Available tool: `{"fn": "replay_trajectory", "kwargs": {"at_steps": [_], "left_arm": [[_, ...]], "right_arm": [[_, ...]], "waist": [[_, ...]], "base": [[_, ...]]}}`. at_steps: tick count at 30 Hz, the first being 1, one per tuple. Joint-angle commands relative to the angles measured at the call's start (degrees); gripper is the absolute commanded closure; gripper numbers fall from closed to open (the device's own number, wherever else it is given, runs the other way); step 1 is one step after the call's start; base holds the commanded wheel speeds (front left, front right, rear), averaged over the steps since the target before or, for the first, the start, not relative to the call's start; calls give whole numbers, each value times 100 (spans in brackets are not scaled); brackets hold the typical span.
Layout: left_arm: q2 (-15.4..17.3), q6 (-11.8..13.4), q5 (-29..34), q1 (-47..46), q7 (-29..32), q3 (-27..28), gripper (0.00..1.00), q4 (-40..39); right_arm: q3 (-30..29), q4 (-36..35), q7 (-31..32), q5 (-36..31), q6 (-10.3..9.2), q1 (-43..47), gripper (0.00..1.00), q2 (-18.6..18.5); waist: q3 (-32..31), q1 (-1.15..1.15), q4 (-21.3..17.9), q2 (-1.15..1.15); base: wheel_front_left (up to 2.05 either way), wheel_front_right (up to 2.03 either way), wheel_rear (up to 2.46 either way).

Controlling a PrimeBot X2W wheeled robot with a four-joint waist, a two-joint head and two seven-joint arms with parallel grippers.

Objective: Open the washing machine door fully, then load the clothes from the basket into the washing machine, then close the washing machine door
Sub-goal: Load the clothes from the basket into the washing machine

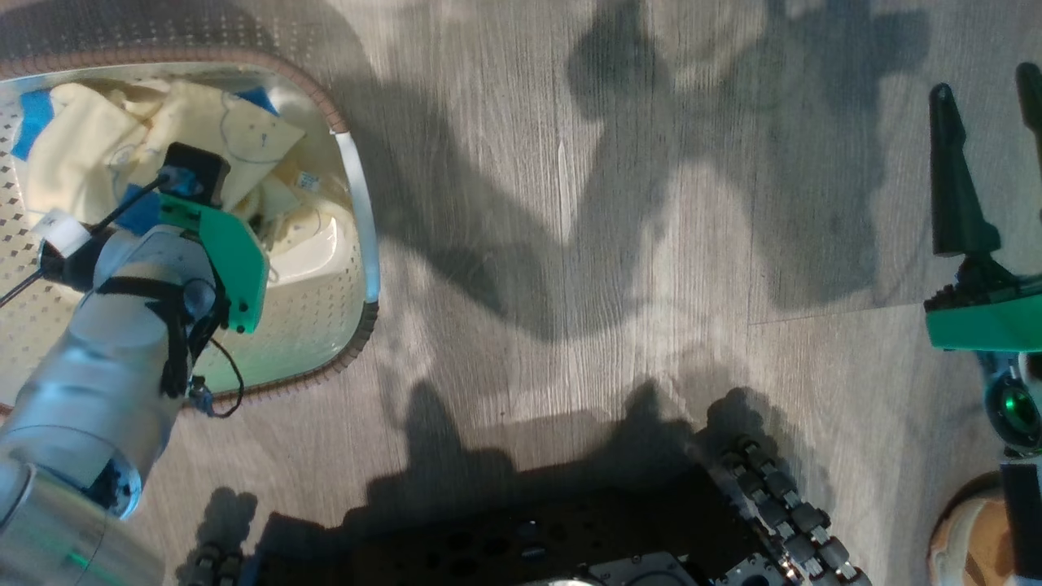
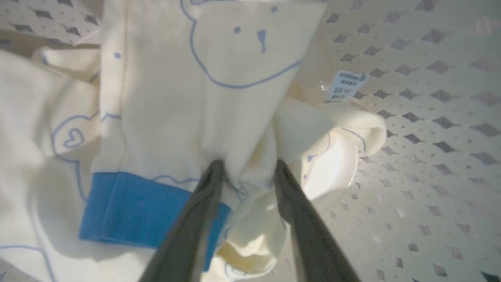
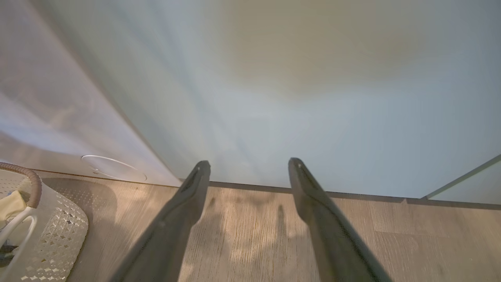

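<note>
The likeliest trouble lies at the left hand (image 2: 245, 166), whose two long dark fingers (image 2: 195, 219) stand partly apart astride a raised ridge of the soft pale yellow clothes (image 2: 176, 98), both touching the cloth. Whether they pinch it firmly cannot be told. The ridge looks thin and loosely gathered, so a lift may let it slide out, or carry up only the top layer. The garments lie crumpled over one another, so one piece could drag its neighbours over the rim and onto the grey wood-grain floor (image 1: 610, 244). The small cream perforated plastic basket (image 2: 430, 117) looks light, and a snagged hem could tip it or skid it across the smooth planks. A fingertip pushed too deep might also catch in a diamond-shaped hole. The clothes lie inside the basket, which stands on the floor at the robot's left, near the lower front of the big white washing machine (image 3: 47, 117) with its round service flap (image 3: 113, 168). The right hand (image 3: 246, 164) hangs wide apart and empty above the floor, facing a smooth pale teal cabinet panel (image 3: 313, 98). The fabric appears to be a fine matte knit, printed with thin blue bear and heart outlines and ending in a bright blue folded cuff (image 2: 133, 207). The basket walls are rigid and glossy, with a small white printed label (image 2: 346, 86) inside.
</note>
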Motion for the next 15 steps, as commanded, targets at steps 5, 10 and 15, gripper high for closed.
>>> {"fn": "replay_trajectory", "kwargs": {"at_steps": [5, 10, 15], "left_arm": [[229, -2, -210, 60, -110, -109, 100, -106], [186, -2, -440, 144, -230, -300, 100, -244], [154, -2, -801, 404, -576, -389, 100, -367]], "right_arm": [[37, -161, -54, -55, 10, 146, 0, -170], [24, -114, -54, -68, 10, 143, 0, -176], [28, -38, -54, -53, 10, 184, 0, -96]], "waist": [[6, 0, 14, 0], [-126, 0, 55, 0], [-538, 0, 114, 0]], "base": [[0, 0, 0], [0, 0, 0], [0, 0, 0]]}}
